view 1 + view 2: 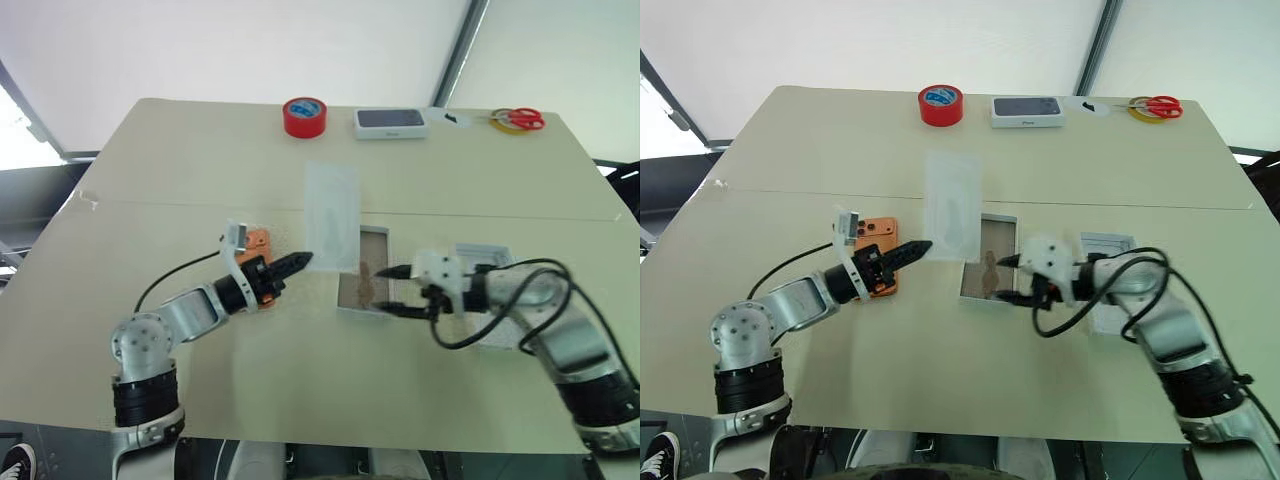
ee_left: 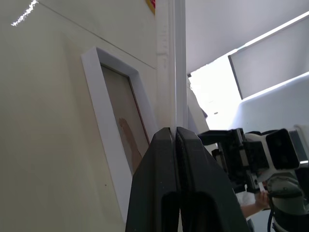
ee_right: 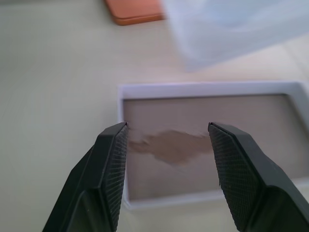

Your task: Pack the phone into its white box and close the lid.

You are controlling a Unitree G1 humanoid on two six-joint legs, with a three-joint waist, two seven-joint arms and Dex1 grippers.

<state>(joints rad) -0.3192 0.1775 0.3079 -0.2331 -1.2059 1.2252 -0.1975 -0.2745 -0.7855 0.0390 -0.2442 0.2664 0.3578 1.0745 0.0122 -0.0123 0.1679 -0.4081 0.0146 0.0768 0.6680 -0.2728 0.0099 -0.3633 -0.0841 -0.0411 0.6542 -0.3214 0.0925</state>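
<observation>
The right pincer [image 1: 395,290] hangs nearest the camera, its two black fingers spread apart with nothing between them, over the near end of the white box [image 1: 362,272], which lies open on the pale surface [image 1: 180,160] showing a brownish floor with a darker smudge. Taking that white box as landmark: the left pincer [image 1: 300,262] sits just to its left, fingers pressed together on the edge of a thin translucent white insert [image 1: 331,212], which it holds up so that the sheet stands just beyond the box's far left corner; in the left wrist view the sheet's edge rises straight out from between the closed fingers [image 2: 159,159]. The phone [image 1: 259,243], orange and flat, lies on the surface to the left of the box, partly hidden behind the left wrist. The lid [image 1: 490,262], pale grey-white, lies to the right of the box, largely covered by the right arm and its black cables. Well beyond the box, along the far edge of the surface, stand a red roll of tape [image 1: 305,116], a white box with a dark top [image 1: 391,122], and red-handled scissors [image 1: 518,119] lying on a yellowish ring.
</observation>
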